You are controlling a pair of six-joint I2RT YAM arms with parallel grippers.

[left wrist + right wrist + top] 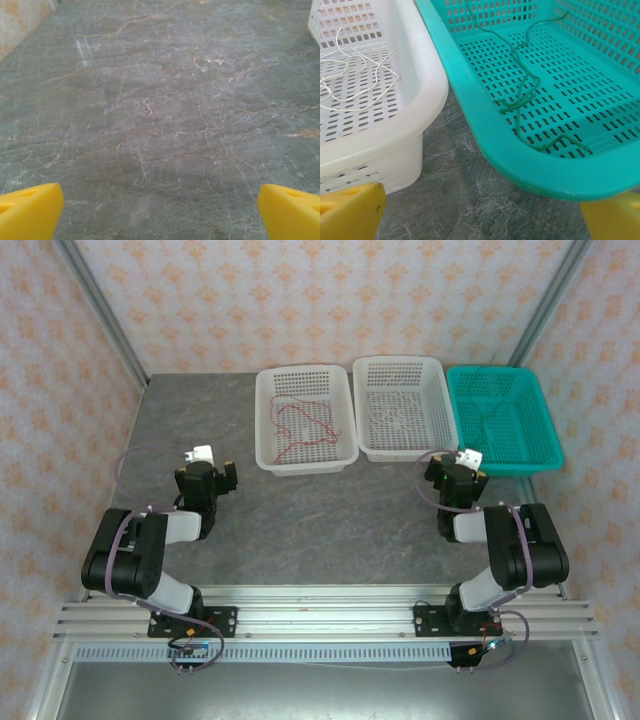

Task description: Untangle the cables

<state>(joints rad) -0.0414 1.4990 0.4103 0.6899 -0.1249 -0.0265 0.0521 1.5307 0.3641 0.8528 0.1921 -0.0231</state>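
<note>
Left hand (160, 214): fingers spread wide, empty, over bare counter (150, 100). Right hand (480, 215): likewise wide open, empty. Red cable (296, 426) lies in left white basket (305, 466); white cable (355, 75) in middle basket (427, 75); green cable (522, 95) in teal basket (485, 135).

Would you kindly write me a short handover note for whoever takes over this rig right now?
Left gripper: open, empty, over bare table.
Right gripper: open, empty, low in front of the middle white basket and the teal basket.
Cables: red cable lies in the left white basket, white cable in the middle one, green cable in the teal one.
Done: the three are apart, one per basket.
Left: probably nothing. The green cable seems to cross itself midway, so check it for a knot.
</note>
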